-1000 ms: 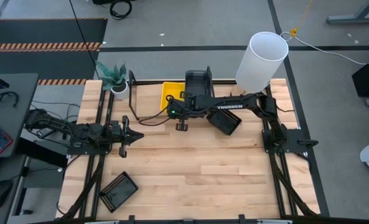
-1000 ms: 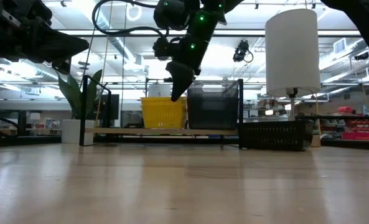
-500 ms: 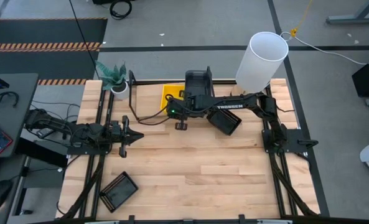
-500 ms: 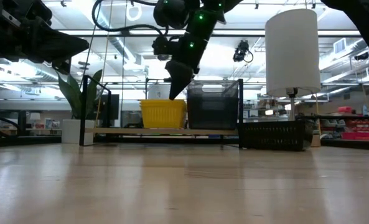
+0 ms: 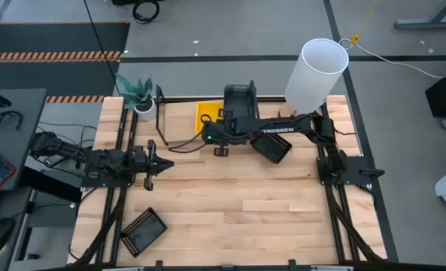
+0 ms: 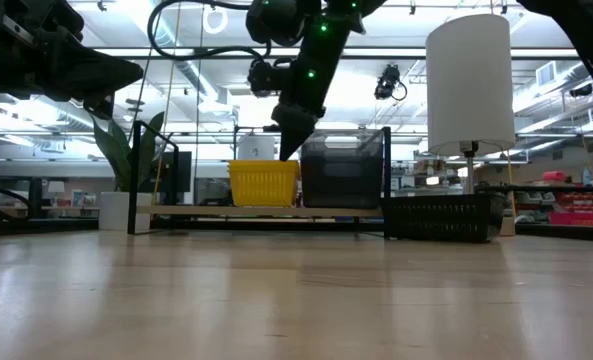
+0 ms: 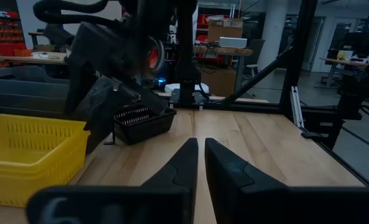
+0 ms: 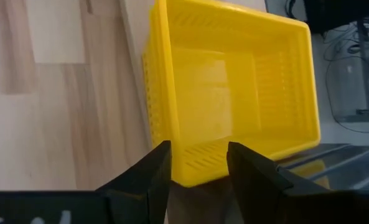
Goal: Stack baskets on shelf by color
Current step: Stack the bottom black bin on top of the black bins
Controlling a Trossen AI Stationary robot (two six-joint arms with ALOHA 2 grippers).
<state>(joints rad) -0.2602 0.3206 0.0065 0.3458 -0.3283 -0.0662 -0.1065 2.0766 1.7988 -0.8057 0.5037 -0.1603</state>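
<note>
one pale wooden tabletop fills my screen, grey floor beyond. on the shelf the yellow basket sits beside the dark grey baskets. my right gripper hangs over the yellow basket's near wall, fingers parted, gripping nothing. my left gripper waits well away from the shelf, fingers nearly together.

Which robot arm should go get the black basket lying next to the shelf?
The right. Its open tool hangs by the shelf, close to that black basket. The left tool waits much farther off.
</note>
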